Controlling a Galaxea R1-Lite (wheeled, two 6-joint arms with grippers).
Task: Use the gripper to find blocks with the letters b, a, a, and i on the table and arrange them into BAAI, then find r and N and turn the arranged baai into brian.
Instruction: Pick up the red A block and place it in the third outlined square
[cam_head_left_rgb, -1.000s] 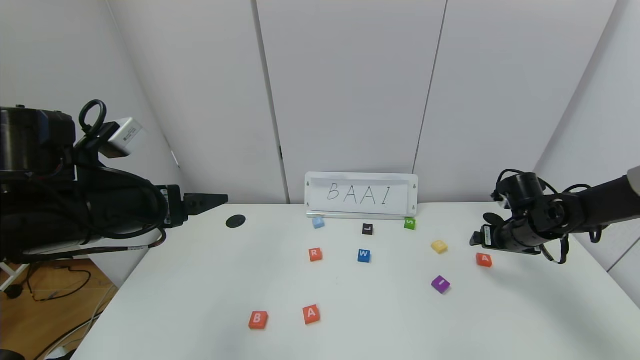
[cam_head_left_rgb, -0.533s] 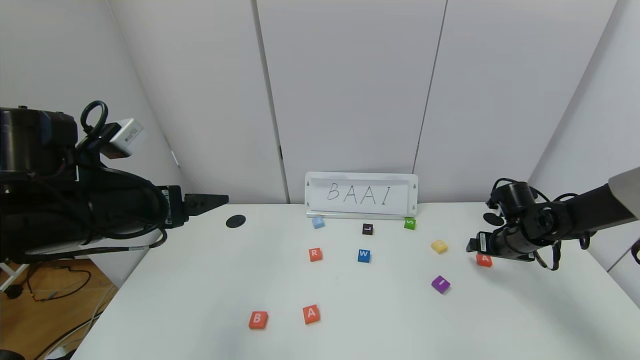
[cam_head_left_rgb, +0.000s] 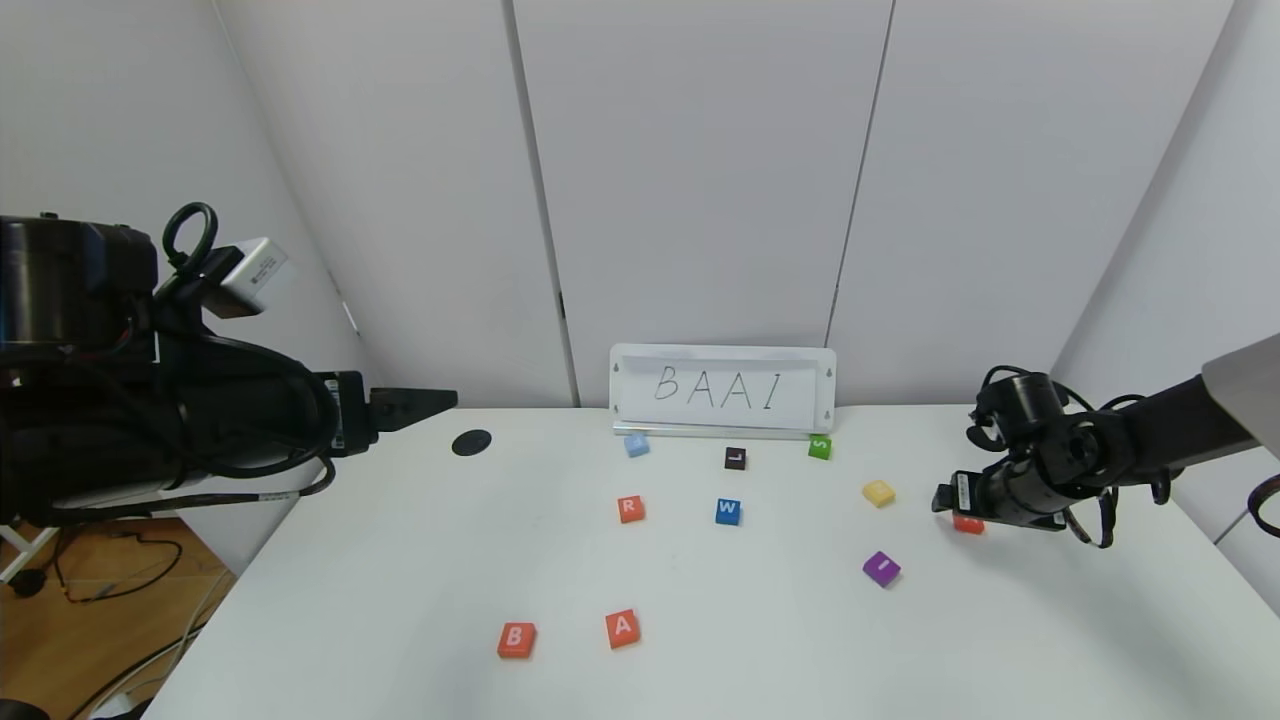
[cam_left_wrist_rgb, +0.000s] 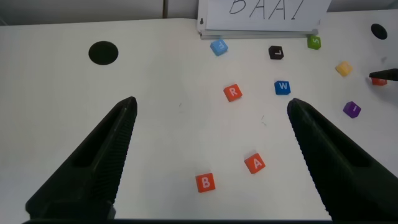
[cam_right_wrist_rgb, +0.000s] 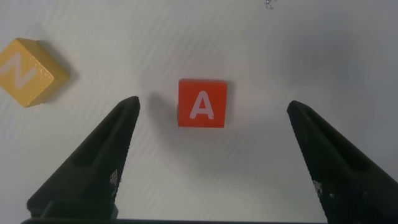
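Head view: the right gripper (cam_head_left_rgb: 950, 497) sits low over the large white smooth table (cam_head_left_rgb: 400, 600) at the right of the frame, directly above an orange-red square tile lettered A (cam_head_left_rgb: 967, 523), which is mostly hidden beneath it. The right wrist view shows its fingers spread wide, one dark fingertip (cam_right_wrist_rgb: 93, 168) to either side of that A tile (cam_right_wrist_rgb: 202, 102), neither touching it; the tile lies flat on the surface. The yellow square tile lettered N (cam_right_wrist_rgb: 28, 71) lies near it, at the upper left of that frame, and sits just left of the gripper in the head view (cam_head_left_rgb: 878, 492).

The left gripper (cam_head_left_rgb: 415, 402) hangs parked at the left of the frame, above the table edge, its fingers (cam_left_wrist_rgb: 93, 168) wide apart with nothing between them.

The remaining task tiles lie separate and flat: the orange-red B tile (cam_head_left_rgb: 516, 639) and the second orange-red A tile (cam_head_left_rgb: 622, 628) side by side at lower centre, the purple I tile (cam_head_left_rgb: 881, 568) right of centre, and the orange-red R tile (cam_head_left_rgb: 630, 508) mid-table. A blue W tile (cam_head_left_rgb: 727, 511) lies right of the R. A white sign reading BAAI (cam_head_left_rgb: 722, 390) stands at the table's far edge. No container is present.
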